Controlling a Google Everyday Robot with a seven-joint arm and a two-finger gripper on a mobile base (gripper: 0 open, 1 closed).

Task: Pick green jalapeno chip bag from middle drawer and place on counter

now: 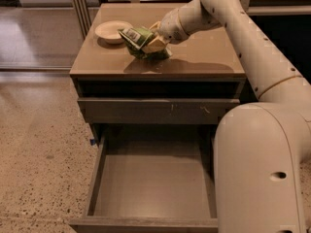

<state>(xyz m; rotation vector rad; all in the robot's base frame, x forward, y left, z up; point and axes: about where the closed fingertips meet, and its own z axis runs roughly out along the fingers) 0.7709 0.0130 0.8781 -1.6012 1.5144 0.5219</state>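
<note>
Jaws clamping green jalapeno chip bag [137, 37], at counter [204, 57] ctr

- You see a shallow round white bowl [112, 31] near the gripper [154, 43], at its nine o'clock.
- A grey drawer front [155, 110] bears small pale scratches.
- Speckled tan floor [39, 144] fills your eight o'clock.

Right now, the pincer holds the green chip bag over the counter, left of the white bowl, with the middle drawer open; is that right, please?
Not quite: the camera view shows the green jalapeno chip bag, held by the pincer over the counter, right of the white bowl, not left. The middle drawer is open.
</note>
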